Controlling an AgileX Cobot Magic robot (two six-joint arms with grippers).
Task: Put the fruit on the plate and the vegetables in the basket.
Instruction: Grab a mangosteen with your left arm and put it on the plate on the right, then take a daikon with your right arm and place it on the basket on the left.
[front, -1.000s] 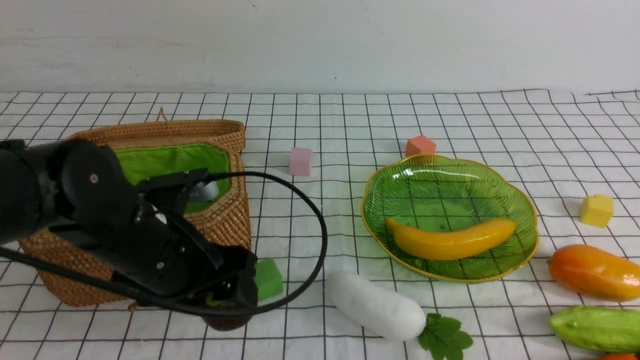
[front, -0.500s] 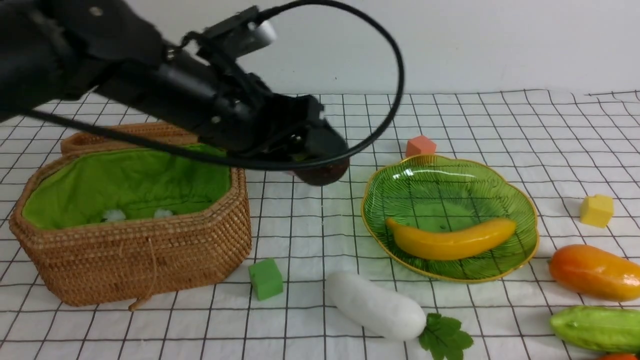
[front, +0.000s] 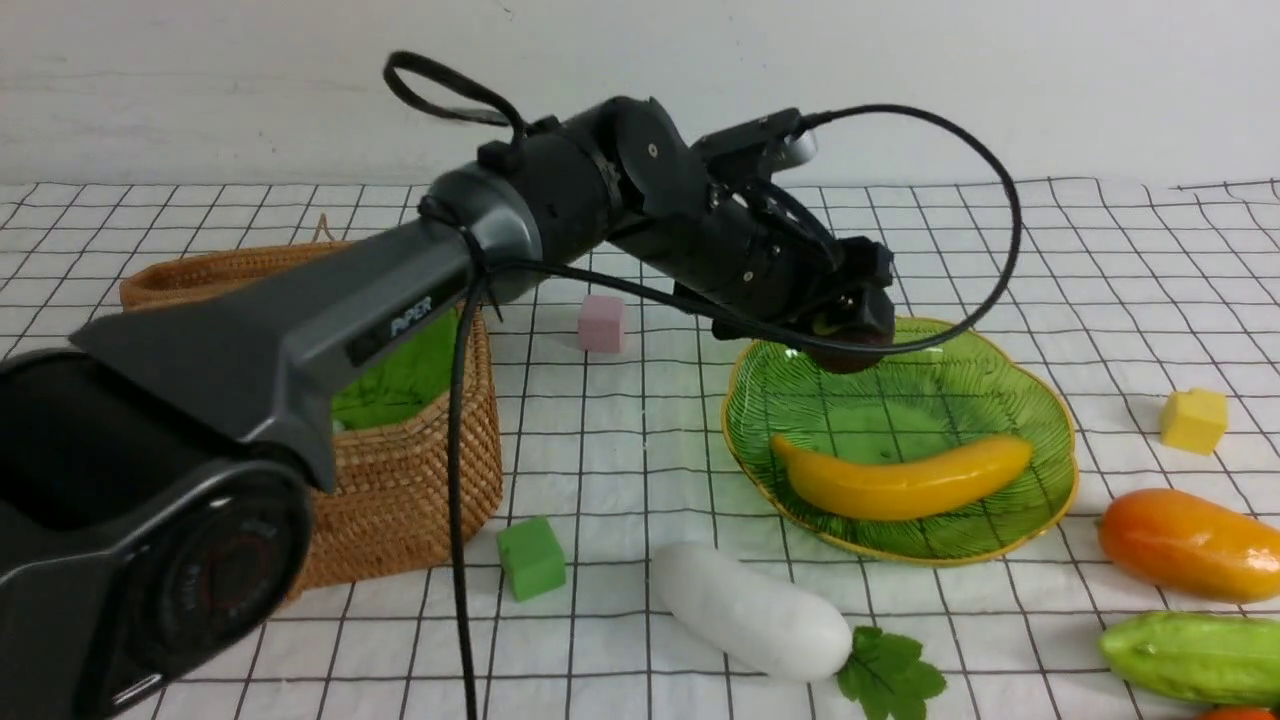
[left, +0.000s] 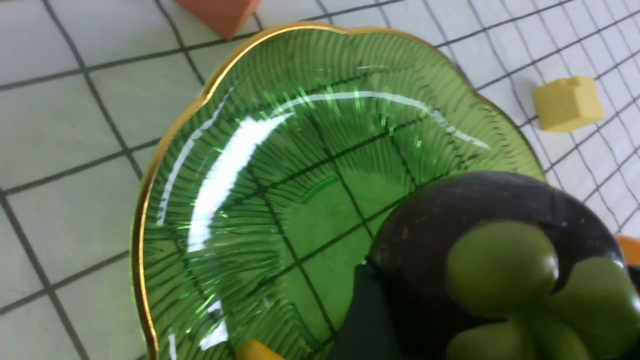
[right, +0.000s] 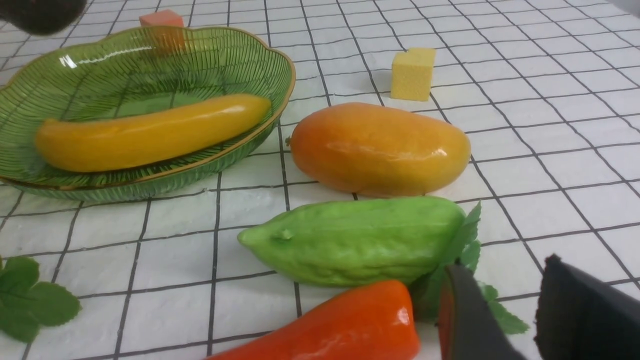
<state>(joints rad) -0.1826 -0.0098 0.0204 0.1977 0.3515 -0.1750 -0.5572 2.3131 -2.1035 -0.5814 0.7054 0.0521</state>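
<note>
Seen in the front view, the left tool (front: 840, 300) grips the dark purple mangosteen (front: 850, 352), its green calyx turned up between the jaws. It holds the fruit raised over the 11 o'clock part of the green glass plate (front: 900, 405). The banana (front: 900, 480) lies in the plate, across its 6 o'clock side.

Taking the plate as the middle of the clock in that view, the wicker basket (front: 400, 490) stands well apart at 9 o'clock, its green lining (front: 400, 375) showing and the left arm (front: 340, 300) reaching across above it. The lid (front: 200, 275) is at the basket's own 12 o'clock. The pink cube (front: 601, 323) is at 10 o'clock from the plate and the green cube (front: 531, 558) at 8. The white radish (front: 750, 612) lies on the tabletop (front: 600, 660) at 7 o'clock, its leaf (front: 890, 675) at its lower end.

The mango (front: 1190, 545) is at 4 o'clock, near the plate, and the yellow cube (front: 1194, 420) at 3. The light green gourd (front: 1195, 655) lies at the mango's 6 o'clock, and the red-orange pepper (front: 1237, 714) at the gourd's 6 o'clock, partly cut off. An orange-red cube (right: 162, 20) sits just beside the plate's rim.

The right tool (right: 505, 285) is open and empty, its jaws apart near the pepper's green top (right: 430, 295).
</note>
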